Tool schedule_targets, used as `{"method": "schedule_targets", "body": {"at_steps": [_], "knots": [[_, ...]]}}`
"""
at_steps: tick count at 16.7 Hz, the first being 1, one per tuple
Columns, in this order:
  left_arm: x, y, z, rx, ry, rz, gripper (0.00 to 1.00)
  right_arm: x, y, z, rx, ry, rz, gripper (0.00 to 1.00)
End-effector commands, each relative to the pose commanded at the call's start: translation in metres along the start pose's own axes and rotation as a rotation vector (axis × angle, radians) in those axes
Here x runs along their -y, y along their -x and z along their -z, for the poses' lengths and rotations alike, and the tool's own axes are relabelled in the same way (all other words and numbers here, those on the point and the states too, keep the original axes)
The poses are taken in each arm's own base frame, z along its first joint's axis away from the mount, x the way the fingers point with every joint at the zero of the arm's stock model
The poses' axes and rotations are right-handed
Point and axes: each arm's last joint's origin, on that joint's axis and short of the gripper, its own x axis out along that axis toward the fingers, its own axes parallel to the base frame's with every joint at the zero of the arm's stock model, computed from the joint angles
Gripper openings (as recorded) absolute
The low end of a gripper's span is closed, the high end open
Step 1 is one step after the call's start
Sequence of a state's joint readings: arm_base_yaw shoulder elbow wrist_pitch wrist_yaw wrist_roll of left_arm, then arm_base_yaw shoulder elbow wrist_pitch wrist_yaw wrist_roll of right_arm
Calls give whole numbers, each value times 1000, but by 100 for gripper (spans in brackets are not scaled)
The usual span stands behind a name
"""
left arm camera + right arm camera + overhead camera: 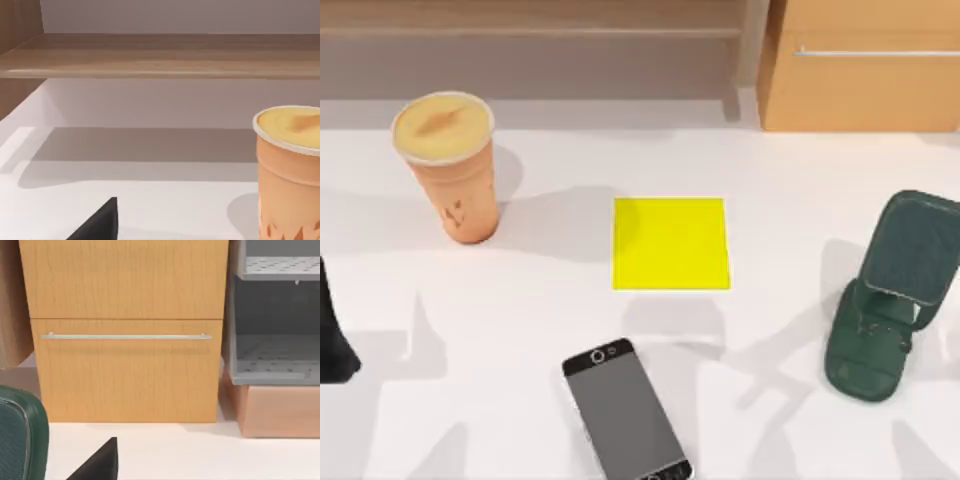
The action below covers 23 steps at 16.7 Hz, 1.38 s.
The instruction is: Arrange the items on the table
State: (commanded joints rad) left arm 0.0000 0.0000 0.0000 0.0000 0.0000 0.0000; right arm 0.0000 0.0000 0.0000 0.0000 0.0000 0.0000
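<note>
orange cup point(448, 170) upright at the white table's point(520, 330) far left | smartphone point(625, 415) flat at the near edge, centre (screen up) | yellow pad point(670, 243) mid-table | green phone stand point(890, 300) at right | wooden cabinet point(860, 65) behind | left arm point(332, 340) at left edge, its finger state I cannot tell

No legible text, label, brand, number or sign in any view. Orange cup point(450, 165) carries darker orange markings low on its wall, seen from above and from the left wrist point(289, 175); they form a pattern, not readable characters. Smartphone point(624, 411) screen is blank grey, and the yellow pad point(670, 243), green phone stand point(892, 296) and wooden cabinet point(127, 330) are unmarked.
</note>
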Motion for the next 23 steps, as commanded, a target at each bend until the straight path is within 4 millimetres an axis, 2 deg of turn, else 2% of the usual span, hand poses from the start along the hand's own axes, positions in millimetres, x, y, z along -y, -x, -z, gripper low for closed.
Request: {"method": "schedule_targets", "body": {"at_steps": [4,7,11,16,23], "knots": [[0,0,0,0,0,0,100,1,-1,-2,-39,10,10,100],[0,0,0,0,0,0,100,5,-4,-8,-183,46,39,100],[0,0,0,0,0,0,100,13,-15,-20,-488,111,78,100],[0,0,0,0,0,0,100,30,-39,-33,-928,156,75,100],[0,0,0,0,0,0,100,59,-73,-36,-1420,118,-23,100]]}}
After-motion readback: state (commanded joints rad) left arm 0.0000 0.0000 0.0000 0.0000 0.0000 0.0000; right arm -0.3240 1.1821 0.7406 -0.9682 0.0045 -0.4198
